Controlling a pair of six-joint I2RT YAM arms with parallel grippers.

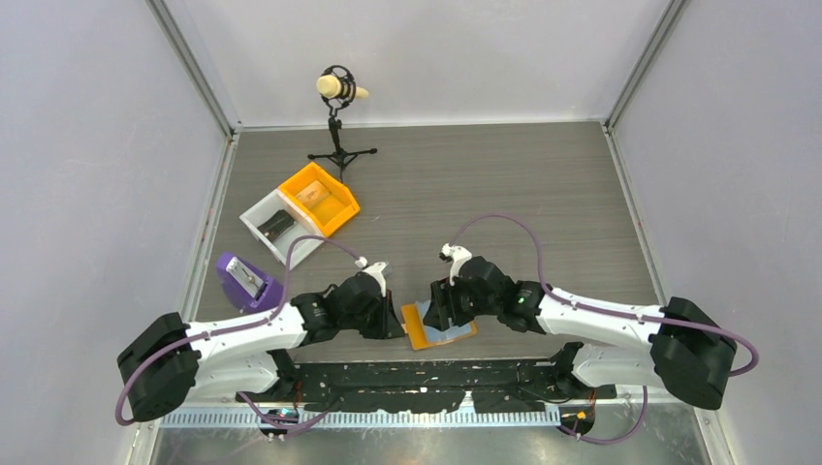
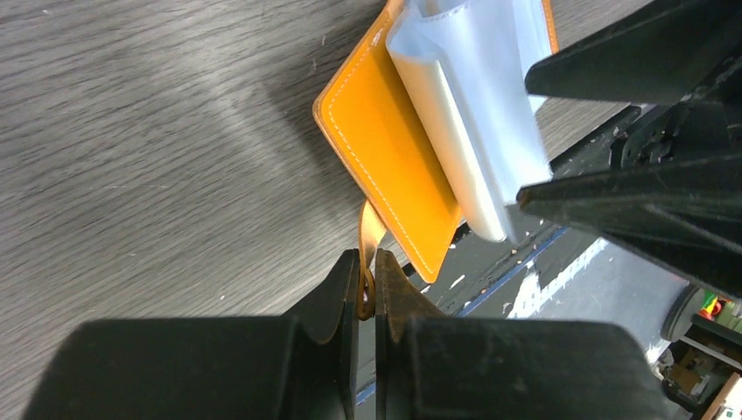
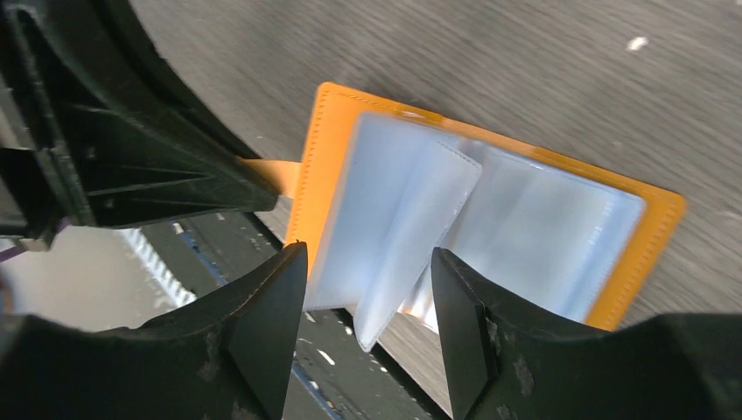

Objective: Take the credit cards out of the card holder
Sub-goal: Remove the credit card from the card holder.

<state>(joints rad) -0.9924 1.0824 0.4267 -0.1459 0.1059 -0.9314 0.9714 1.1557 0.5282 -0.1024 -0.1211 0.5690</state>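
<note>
Lying open at the near edge of the table [image 1: 504,194] between the arms, the card holder [image 1: 438,325] runs lengthwise from one gripper to the other. The left gripper [image 2: 372,280] is clamped on the thin orange strap [image 2: 371,229] at the holder's left end. The right gripper [image 3: 367,262], the nearer to the pockets, stands open astride a loose pale sleeve [image 3: 416,236]; no credit cards show through the cloudy plastic.

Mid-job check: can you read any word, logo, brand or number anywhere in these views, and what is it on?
No text can be read in any view.
card holder: plain orange cover and cloudy pocket panels, no print seen.
orange bin and white bin: no label shows; their contents are too small to read.
purple object: too small to tell any marking.
</note>
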